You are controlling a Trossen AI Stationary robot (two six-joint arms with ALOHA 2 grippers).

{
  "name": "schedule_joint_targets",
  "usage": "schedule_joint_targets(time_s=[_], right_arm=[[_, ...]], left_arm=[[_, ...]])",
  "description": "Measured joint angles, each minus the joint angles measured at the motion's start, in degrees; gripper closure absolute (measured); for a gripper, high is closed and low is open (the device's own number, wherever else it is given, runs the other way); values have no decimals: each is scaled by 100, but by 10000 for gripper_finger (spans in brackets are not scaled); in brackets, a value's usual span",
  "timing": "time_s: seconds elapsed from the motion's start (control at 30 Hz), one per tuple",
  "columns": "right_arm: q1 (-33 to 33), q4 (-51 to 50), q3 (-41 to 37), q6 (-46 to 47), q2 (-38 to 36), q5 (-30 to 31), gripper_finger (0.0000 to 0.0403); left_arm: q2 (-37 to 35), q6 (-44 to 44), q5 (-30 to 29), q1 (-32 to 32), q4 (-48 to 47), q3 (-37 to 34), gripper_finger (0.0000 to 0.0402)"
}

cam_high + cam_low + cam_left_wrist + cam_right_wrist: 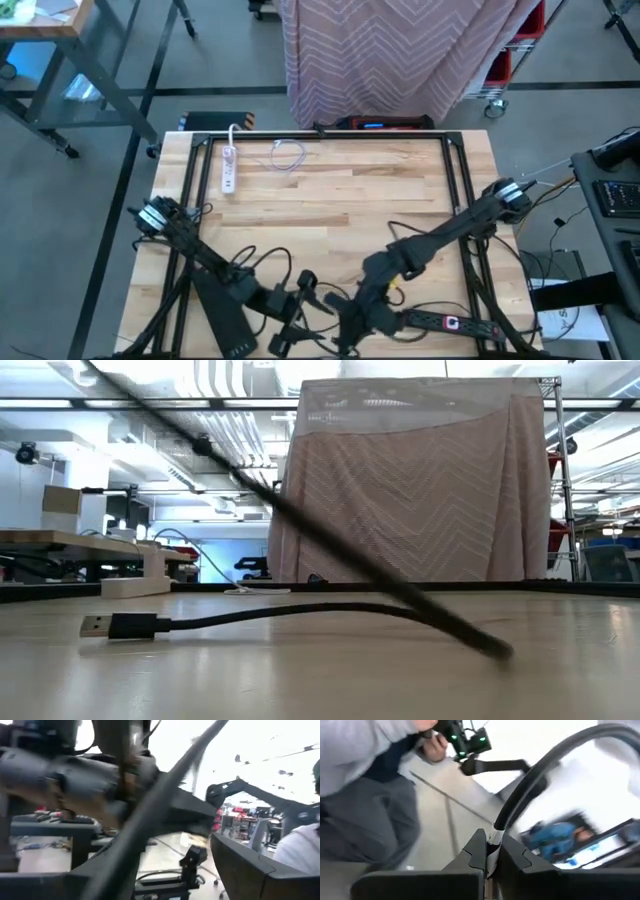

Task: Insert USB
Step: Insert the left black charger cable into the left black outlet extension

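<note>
A black USB cable lies on the table in the low view, its metal plug (97, 626) flat on the wood and pointing to the table's left. A blurred stretch of black cable (330, 540) rises slantwise close to that camera. The white power strip (228, 168) lies flat at the far left, a thin white cord (288, 155) beside it. My right gripper (358, 318) is at the near edge, shut on a black cable (520, 795). My left gripper (290, 308) is next to it at the near edge, open; a dark cable (165, 810) crosses its view. My right gripper pinches the black cable between its two fingers at a pale collar (493, 839) on the cable. From the fingers the cable arcs up and away, lifted clear there. Which way the fingers come at it does not show.
A black power strip (450, 322) with a red switch lies at the near right edge. Loose dark cables (250, 262) lie around both arms. The black frame rails (320, 137) border the table. A person in grey (365, 780) is off the table's near side. Bare wood (340, 200) spans the middle.
</note>
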Motion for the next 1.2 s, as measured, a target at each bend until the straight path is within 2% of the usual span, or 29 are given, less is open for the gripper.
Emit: schedule_joint_targets(time_s=[0.23, 0.37, 0.5, 0.73, 0.93, 1.2], right_arm=[[-65, 265, -392, -335, -575, 141, 398], [-18, 249, -439, -426, -575, 120, 398], [2, 288, -643, -554, -722, 147, 398], [4, 389, -887, -656, -832, 119, 398], [2, 319, -1090, -651, -1028, 90, 398], [4, 353, -1526, -716, -1529, -455, 398]], left_arm=[[170, 188, 129, 70, -155, 647, 189], [407, -26, 48, 195, -813, 1203, 179], [619, 203, -182, 192, -903, 1516, 168], [709, 266, -145, 266, -1017, 1610, 170], [694, 155, 163, 393, -1118, 1610, 171], [627, 597, 266, 398, -1252, 1737, 175]])
